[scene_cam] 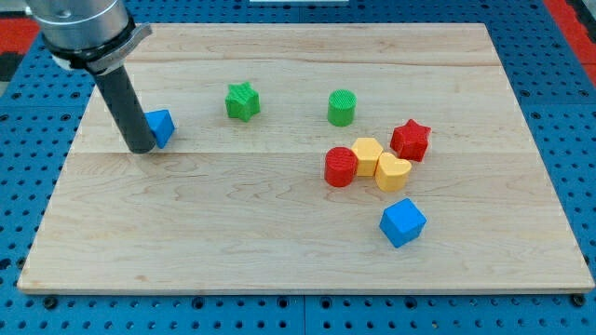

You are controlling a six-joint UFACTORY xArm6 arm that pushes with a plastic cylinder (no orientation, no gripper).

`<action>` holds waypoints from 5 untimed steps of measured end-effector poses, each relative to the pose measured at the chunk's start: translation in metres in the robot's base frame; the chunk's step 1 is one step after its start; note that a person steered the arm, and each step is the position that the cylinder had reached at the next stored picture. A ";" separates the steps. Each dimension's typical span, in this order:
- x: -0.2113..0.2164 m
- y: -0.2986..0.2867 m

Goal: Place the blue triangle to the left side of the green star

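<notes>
The blue triangle (pixel 162 127) lies on the wooden board at the view's left. The green star (pixel 242 100) sits to its right and a little higher, with a gap between them. My tip (pixel 142 147) rests on the board against the blue triangle's left lower side, and the rod partly hides that edge.
A green cylinder (pixel 342 107) stands right of the star. A cluster at the right holds a red cylinder (pixel 340 167), a yellow hexagon (pixel 368 154), a yellow heart (pixel 393 173) and a red star (pixel 410 140). A blue cube (pixel 402 222) lies below them. The board's left edge (pixel 58 186) is near.
</notes>
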State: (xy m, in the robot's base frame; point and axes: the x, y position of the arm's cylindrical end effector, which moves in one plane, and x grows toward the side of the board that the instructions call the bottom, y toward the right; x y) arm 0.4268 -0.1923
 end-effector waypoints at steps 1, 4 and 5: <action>-0.015 0.007; -0.052 0.025; 0.005 0.021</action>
State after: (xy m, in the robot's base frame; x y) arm 0.4314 -0.1717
